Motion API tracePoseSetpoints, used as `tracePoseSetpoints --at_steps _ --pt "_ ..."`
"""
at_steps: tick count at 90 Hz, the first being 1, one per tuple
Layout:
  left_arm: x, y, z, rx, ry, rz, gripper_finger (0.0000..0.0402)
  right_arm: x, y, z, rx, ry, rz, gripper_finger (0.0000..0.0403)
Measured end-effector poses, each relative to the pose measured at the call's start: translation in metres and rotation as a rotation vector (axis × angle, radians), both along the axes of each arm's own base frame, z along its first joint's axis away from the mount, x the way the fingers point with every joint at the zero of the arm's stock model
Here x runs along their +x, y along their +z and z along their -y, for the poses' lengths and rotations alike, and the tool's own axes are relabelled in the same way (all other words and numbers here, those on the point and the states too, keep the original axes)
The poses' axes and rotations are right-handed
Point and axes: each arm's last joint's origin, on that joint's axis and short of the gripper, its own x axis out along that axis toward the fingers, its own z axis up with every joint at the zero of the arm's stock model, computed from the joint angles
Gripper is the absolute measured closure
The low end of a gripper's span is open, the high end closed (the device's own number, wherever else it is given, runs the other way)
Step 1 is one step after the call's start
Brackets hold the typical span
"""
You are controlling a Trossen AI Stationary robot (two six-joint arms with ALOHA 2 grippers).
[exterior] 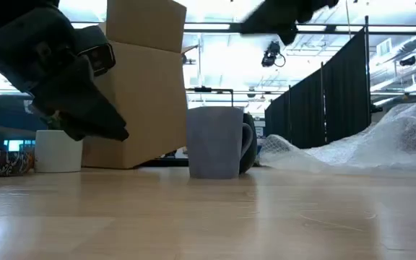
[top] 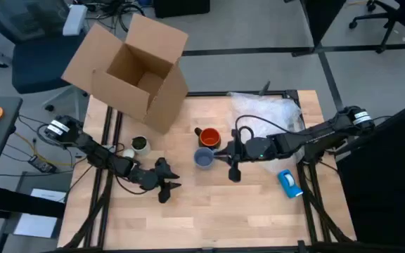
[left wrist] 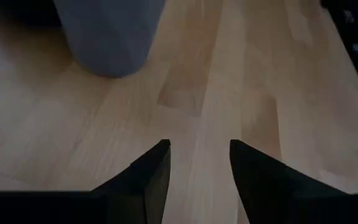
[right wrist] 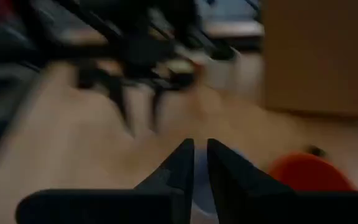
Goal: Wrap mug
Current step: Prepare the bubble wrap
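left gripper: low over the table, fingers apart, holding nothing
white cup: just in front of the box base
box: open, tipped at table's back-left
grey mug: just in front of the mug
right gripper: beside the grey mug, fingers nearly closed, empty
bubble wrap: back right
blue item: right edge

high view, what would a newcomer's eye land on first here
Probably the big open cardboard box tipped at the table's far left corner. Next, the orange-red mug at mid-table with a grey mug beside it, and crumpled bubble wrap at the far right.
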Motion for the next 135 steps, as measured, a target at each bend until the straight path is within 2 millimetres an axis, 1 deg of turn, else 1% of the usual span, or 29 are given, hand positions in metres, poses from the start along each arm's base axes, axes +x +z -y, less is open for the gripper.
tracePoseSetpoints --at_steps 10,18,31,43,65,75,85,101,115,125,135 --pt "0.001 0.002 0.0 0.005 0.022 0.03 0.0254 -0.011 0.005 0.011 -0.034 -0.088 -0.045 0.0383" --pt "0.002 0.004 -0.001 0.056 0.051 0.059 0.0254 -0.018 0.008 0.015 -0.036 -0.102 -0.073 0.0381" --pt "0.004 0.007 -0.005 0.145 0.103 0.09 0.0254 -0.024 0.001 0.024 -0.056 -0.186 -0.152 0.0364" --pt "0.006 0.007 -0.01 0.169 0.125 0.091 0.0254 -0.025 -0.018 0.038 -0.043 -0.273 -0.204 0.0333" --pt "0.007 0.007 -0.013 0.171 0.137 0.087 0.0254 -0.024 -0.051 0.063 0.059 -0.451 -0.261 0.0264" --pt "0.007 0.006 -0.013 0.168 0.126 0.08 0.0254 -0.018 -0.068 0.072 0.072 -0.503 -0.311 0.0242" --pt "0.006 0.006 -0.012 0.166 0.123 0.08 0.0254 -0.011 -0.085 0.078 0.067 -0.527 -0.367 0.023" --pt "0.007 0.006 -0.012 0.151 0.112 0.079 0.0254 -0.001 -0.118 0.088 0.057 -0.572 -0.475 0.0228" --pt "0.007 0.006 -0.012 0.124 0.114 0.08 0.0254 0.002 -0.144 0.095 0.047 -0.599 -0.569 0.0233" --pt "0.007 0.006 -0.012 0.122 0.113 0.08 0.0254 0.002 -0.149 0.099 0.056 -0.621 -0.584 0.0246" --pt "0.007 0.006 -0.012 0.121 0.114 0.08 0.0254 0.002 -0.146 0.102 0.057 -0.631 -0.586 0.0282"
